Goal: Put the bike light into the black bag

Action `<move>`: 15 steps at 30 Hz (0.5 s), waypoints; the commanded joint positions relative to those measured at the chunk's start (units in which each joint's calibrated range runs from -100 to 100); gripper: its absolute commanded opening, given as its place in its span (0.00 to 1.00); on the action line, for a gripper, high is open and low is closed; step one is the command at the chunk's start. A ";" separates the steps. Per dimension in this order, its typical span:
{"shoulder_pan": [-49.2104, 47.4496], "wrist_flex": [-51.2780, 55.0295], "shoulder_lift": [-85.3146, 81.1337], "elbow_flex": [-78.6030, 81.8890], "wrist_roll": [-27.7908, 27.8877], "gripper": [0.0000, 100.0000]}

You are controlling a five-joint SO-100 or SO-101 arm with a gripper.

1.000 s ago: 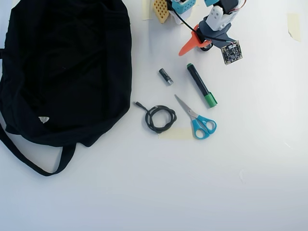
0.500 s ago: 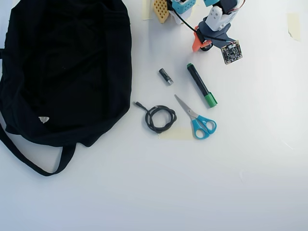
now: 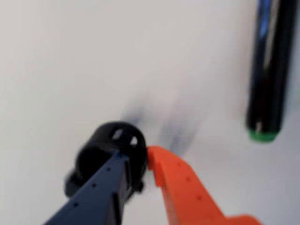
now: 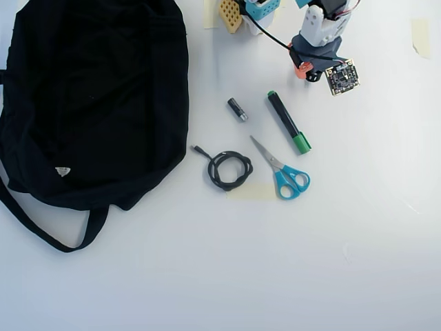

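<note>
Now, step: light clamped, carry to bag not yet begun, by the look of it.
Gripper [image 3: 140, 161]: clenched on light, blue finger and orange finger pressed against it in wrist view; in overhead view gripper [image 4: 308, 71] at top right, near arm base.
Light [image 3: 112, 150]: small, black, rounded, ring-like opening visible; sits at fingertips, just over white bench [image 3: 70, 56]; blurred, red lens not visible; in overhead view only a dark bit beside the orange fingertip.
Bag [image 4: 96, 96]: far left of overhead view, well apart from gripper; lies left and slightly below gripper in that view.
Key relation: bag left of gripper, with cylinder [image 4: 237, 109] near the path; long axis of bag runs top to bottom, dark centre wide, opening not clearly seen.
Likely need: lift, sweep left across bench, release over bag centre.
Risk: small hold on a rounded piece, possible slip during swing.
Counts: one light, one bag, one cylinder, one marker [image 4: 289, 123], one scissors [image 4: 282, 169], one cable [image 4: 227, 169], one gripper.
Marker in wrist view [image 3: 267, 70]: upper right, green end down, apart from light.
</note>
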 commanded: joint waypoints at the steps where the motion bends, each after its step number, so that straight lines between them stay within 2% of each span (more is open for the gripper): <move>1: 2.43 4.01 -1.86 -8.72 -0.02 0.02; 7: 6.39 15.99 -1.86 -23.18 0.45 0.02; 15: 18.66 17.10 -1.86 -32.70 0.56 0.02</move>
